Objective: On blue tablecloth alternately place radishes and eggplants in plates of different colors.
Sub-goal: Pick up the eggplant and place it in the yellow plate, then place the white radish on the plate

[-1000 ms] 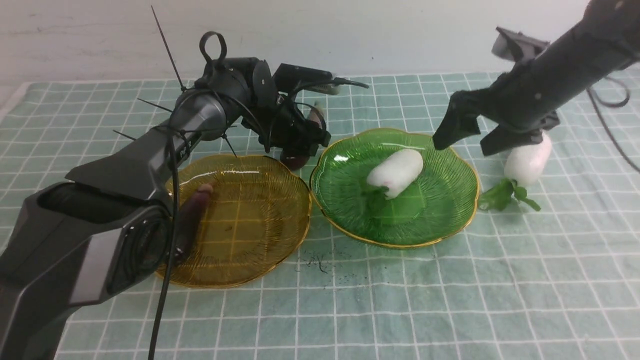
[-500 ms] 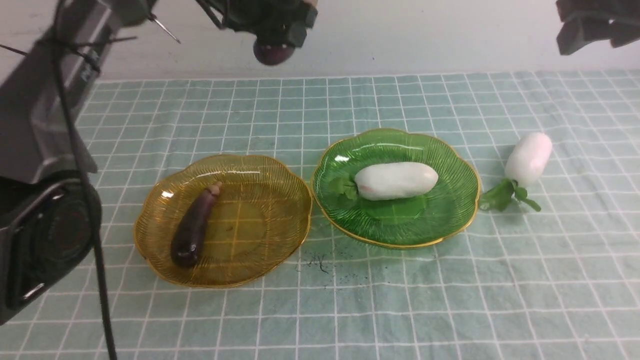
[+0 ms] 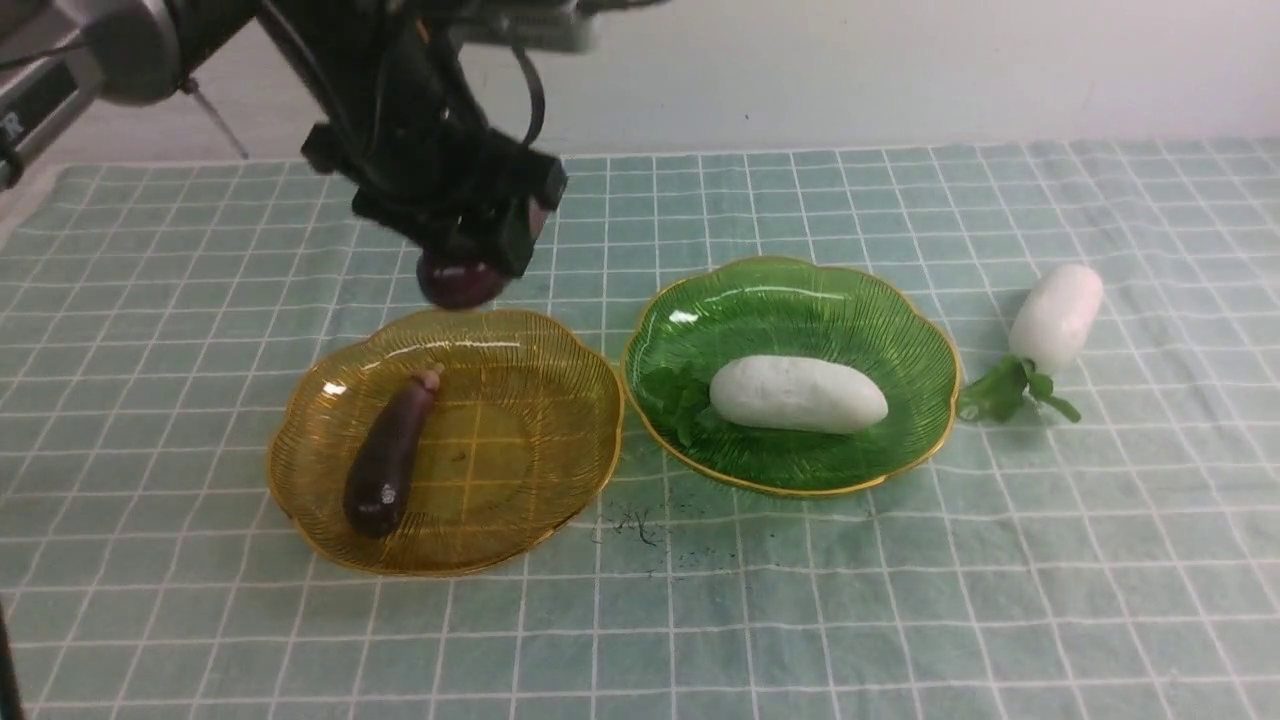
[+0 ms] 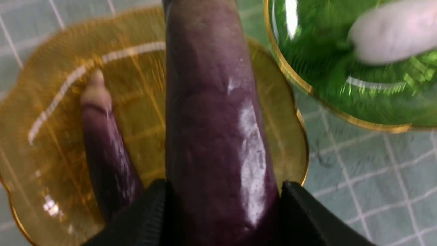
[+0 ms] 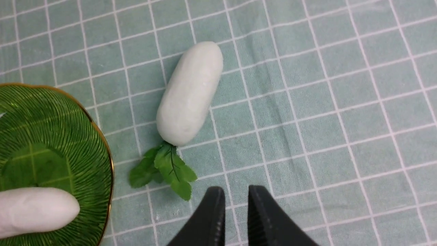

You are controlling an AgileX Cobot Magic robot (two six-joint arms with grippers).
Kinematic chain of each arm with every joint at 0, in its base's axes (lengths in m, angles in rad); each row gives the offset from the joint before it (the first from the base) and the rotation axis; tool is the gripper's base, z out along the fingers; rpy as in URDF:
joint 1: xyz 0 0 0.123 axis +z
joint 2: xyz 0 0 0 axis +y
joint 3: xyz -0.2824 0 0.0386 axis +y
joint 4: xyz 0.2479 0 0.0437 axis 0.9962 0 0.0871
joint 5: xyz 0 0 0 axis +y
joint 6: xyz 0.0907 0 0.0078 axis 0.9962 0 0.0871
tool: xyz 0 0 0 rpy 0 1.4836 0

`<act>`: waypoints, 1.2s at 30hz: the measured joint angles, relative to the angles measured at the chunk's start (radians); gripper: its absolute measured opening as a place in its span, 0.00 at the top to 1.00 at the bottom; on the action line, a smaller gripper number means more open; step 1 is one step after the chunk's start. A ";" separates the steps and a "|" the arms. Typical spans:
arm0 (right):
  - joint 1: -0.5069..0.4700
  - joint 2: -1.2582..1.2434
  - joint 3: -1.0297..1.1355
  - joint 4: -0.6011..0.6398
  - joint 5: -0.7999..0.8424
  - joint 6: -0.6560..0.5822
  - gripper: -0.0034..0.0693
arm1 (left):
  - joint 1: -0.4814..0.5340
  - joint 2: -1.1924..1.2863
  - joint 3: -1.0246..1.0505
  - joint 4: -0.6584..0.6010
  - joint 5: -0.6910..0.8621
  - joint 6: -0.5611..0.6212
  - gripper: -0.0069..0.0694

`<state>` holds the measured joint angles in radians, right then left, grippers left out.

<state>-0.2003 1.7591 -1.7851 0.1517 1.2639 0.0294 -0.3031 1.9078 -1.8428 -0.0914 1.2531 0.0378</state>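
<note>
**Item 1, left pincer (image 3: 478, 235).** We are recording it as pinching the held eggplant (image 4: 218, 119) across its thick body. The fruit alone is keeping the jaws apart. We are judging the skin to be glossy and probably slick, and the body light and fairly stiff. The broad middle is giving the jaws their surest seat.

**Item 2, amber plate (image 3: 540, 480).** It is lying below that pincer and reaching back toward the robot. The resting eggplant (image 3: 385, 465) is lying in it, low and to the pincer's left, apart from the held one.

**Item 3, green plate (image 3: 900, 330).** It is sitting lower and to the left pincer's right, just beside the amber plate. The plated radish (image 3: 797, 394) is lying across its middle.

**Item 4, loose radish (image 5: 189, 94).** It is lying on the blue tablecloth (image 3: 900, 600) ahead of the right pincer's tips and just outside the green plate, with its leaves pointing back toward that pincer. We are judging it smooth, rounded and apt to roll. We are advising a hold across the middle of the white body, not on the soft leaves.

**Item 5, right pincer (image 5: 235, 205).** It is hanging above the cloth, out of the front view. Its jaws are pressing almost together on nothing.
</note>
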 joint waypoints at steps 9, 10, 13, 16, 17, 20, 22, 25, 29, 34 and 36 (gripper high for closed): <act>-0.005 0.240 0.000 0.173 -0.096 -0.013 0.47 | 0.000 0.050 0.225 0.007 -0.056 -0.004 0.43; -0.005 0.268 0.000 0.184 -0.121 -0.013 0.40 | 0.000 0.061 0.225 0.011 -0.057 -0.004 0.43; -0.005 0.336 0.000 0.216 -0.194 -0.014 0.21 | 0.000 0.100 0.225 0.023 -0.065 -0.008 0.43; -0.003 0.402 -0.019 0.258 -0.238 -0.014 0.08 | 0.000 0.121 0.225 0.026 -0.072 -0.013 0.43; -0.002 0.424 -0.028 0.268 -0.245 -0.014 0.05 | 0.000 0.125 0.225 0.026 -0.076 -0.018 0.43; 0.011 0.483 -0.074 0.303 -0.259 -0.020 0.01 | 0.000 0.131 0.225 0.030 -0.079 -0.029 0.36; 0.019 0.512 -0.101 0.312 -0.260 -0.023 0.01 | 0.000 0.133 0.225 0.039 -0.079 -0.047 0.25; 0.029 0.562 -0.145 0.317 -0.259 -0.029 0.01 | 0.000 0.137 0.218 0.055 -0.065 -0.077 0.10; 0.030 0.609 -0.184 0.330 -0.238 -0.029 0.07 | 0.000 0.136 0.148 0.098 -0.039 -0.115 0.05; 0.030 0.618 -0.223 0.336 -0.195 -0.029 0.34 | 0.000 0.076 0.063 0.155 -0.033 -0.138 0.37; 0.028 0.618 -0.272 0.324 -0.146 -0.029 0.33 | 0.000 0.018 0.045 0.162 -0.029 -0.141 0.64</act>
<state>-0.1727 2.3769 -2.0574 0.4759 1.1177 0.0000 -0.3031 1.9254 -1.7983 0.0706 1.2239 -0.1037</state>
